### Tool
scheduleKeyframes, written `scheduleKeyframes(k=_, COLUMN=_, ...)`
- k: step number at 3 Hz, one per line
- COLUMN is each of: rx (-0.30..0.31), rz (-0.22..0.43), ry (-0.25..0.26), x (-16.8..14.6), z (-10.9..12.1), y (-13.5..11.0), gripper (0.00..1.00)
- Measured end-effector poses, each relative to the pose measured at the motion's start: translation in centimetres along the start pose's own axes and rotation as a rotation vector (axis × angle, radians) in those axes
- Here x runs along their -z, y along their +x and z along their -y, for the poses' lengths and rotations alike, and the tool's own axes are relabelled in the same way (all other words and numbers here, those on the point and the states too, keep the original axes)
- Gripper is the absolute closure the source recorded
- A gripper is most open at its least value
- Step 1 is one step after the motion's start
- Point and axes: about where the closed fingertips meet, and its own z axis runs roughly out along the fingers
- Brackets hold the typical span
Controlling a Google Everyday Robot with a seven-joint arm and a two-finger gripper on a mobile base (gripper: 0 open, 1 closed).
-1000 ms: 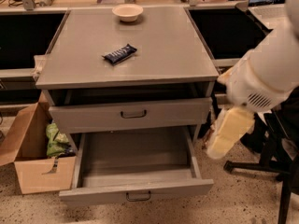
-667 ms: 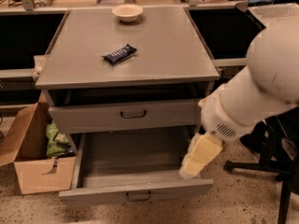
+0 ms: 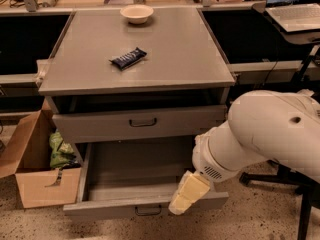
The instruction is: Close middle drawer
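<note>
Cabinet (image 3: 140, 64): middle drawer (image 3: 105, 209) sits pulled far out at its 6 o'clock; stiff, probably light, it should slide under a flat push on the front panel. Gripper (image 3: 187, 195) hangs at the panel's 3 o'clock end, grip unreadable; handle (image 3: 148, 211) needs no grasp.

one raised camera, tilted down at the cabinet's front

the single view looks from above and in front. the cream-coloured gripper (image 3: 179, 204) sits low and right of centre, overlapping the front panel of the pulled-out wide, shallow grey middle drawer (image 3: 100, 210) to its left. the flat grey cabinet top (image 3: 165, 49) lies beyond it, and the bulky white arm (image 3: 270, 129), nearest the lens, fills the frame to its right.
</note>
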Motion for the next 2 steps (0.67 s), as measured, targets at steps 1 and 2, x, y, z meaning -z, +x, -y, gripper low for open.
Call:
scheduleKeyframes(k=1, rx=-0.016, rz=0.001, ry=-0.038, x=-3.3, z=-0.6, y=1.1, gripper=0.00)
scheduleKeyframes(k=2, rx=-0.075, rz=0.006, ry=-0.073, x=-9.2, z=-1.9, y=4.0, gripper=0.00)
